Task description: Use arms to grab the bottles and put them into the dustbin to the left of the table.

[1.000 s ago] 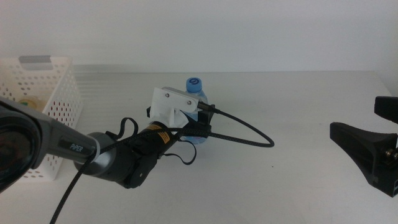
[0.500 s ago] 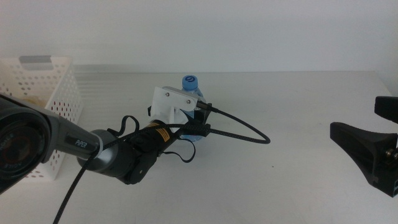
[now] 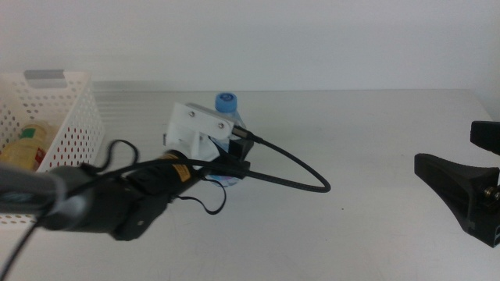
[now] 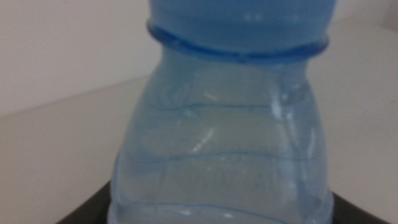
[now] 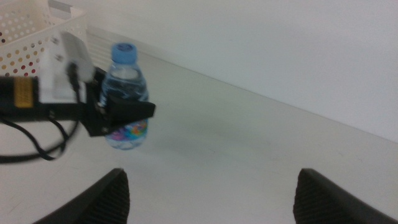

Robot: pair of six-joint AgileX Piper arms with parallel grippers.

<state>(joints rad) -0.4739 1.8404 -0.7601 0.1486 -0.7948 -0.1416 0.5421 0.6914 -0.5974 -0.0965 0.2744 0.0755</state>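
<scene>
White tabletop point(image 3: 375, 117) runs back to a pale wall. Near its middle the left gripper point(image 5: 118, 112) is clamped on the water bottle point(image 5: 124, 93), upright with its blue cap point(image 3: 226, 101) showing. The dustbin point(image 3: 70, 117) stands at the table's left, a tea bottle point(image 3: 27, 140) inside. The right gripper point(image 5: 211, 193) waits with jaws apart, near the right edge.

Open tabletop at centre and right; left side occupied.
Passage at left is blocked by the dustbin point(image 3: 48, 133), left arm point(image 3: 117, 199) and its black cable point(image 3: 301, 176).
</scene>
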